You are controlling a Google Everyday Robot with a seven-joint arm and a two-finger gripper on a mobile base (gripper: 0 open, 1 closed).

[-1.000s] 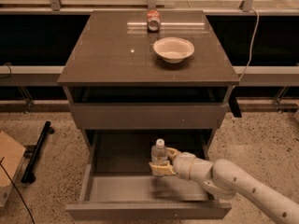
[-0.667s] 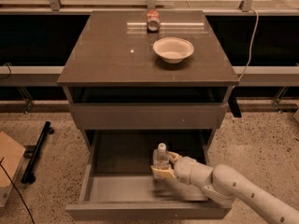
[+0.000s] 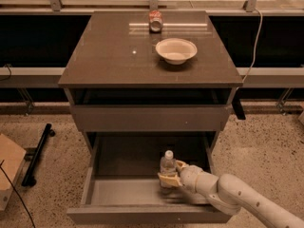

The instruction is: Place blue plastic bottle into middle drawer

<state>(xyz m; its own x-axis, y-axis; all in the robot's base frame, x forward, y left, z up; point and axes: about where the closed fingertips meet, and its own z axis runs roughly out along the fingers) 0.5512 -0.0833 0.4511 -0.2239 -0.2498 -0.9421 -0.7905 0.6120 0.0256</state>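
The blue plastic bottle point(image 3: 167, 166), clear with a white cap, stands upright inside the open middle drawer point(image 3: 121, 191), right of its centre. My gripper point(image 3: 170, 177) reaches in from the lower right and is shut on the bottle's lower body. The bottle's base is at or just above the grey drawer floor; I cannot tell if it touches. My white arm point(image 3: 237, 196) crosses the drawer's front right corner.
On the brown tabletop point(image 3: 109, 56) sit a white bowl point(image 3: 175, 50) and a small red-and-silver can point(image 3: 155, 21). The closed top drawer front point(image 3: 149, 118) overhangs the open drawer. A black bar point(image 3: 38, 153) and a cardboard box point(image 3: 9, 167) lie on the floor at the left.
My gripper and the bottle have moved lower into the drawer and slightly to the right. The grip on the bottle has just begun to loosen.
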